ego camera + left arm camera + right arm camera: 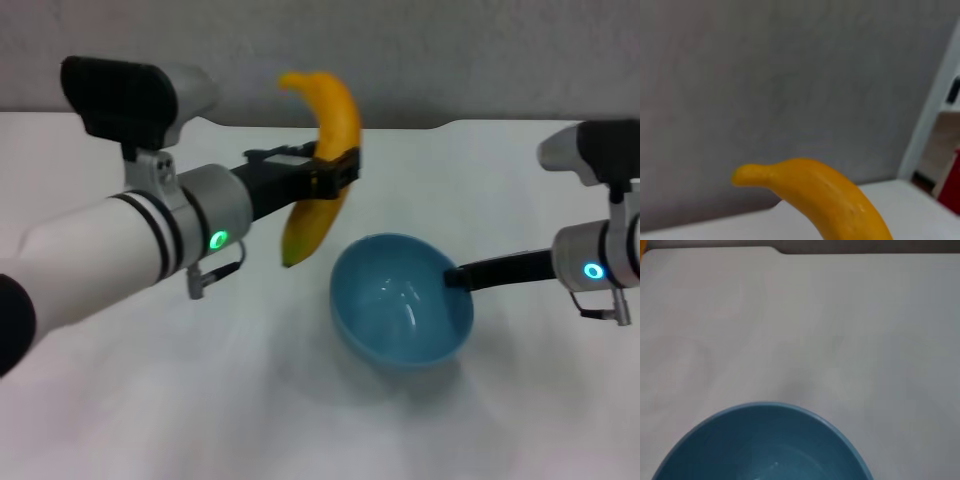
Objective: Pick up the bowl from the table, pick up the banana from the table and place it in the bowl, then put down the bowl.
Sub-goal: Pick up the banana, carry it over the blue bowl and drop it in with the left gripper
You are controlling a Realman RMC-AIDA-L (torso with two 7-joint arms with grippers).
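Holding the bowl [402,302] by its right rim, the right gripper [458,276] is clamped on it and seems to be keeping it tilted just off the table [150,400], its opening facing up and toward the near side; a faint shadow is lying beneath it. So the first pick looks done. Farther back and to the left, the left gripper [335,172] is closed around the middle of the banana [322,160], which is hanging upright in the air, its lower tip just left of the bowl's far rim and not yet over the opening. The second pick is done too; what is remaining, by my reading, is moving the banana over the bowl, releasing it inside, and setting the bowl down. Beyond both, the white tabletop is running bare to its notched far edge, and a plain grey wall [450,50] is standing behind it.
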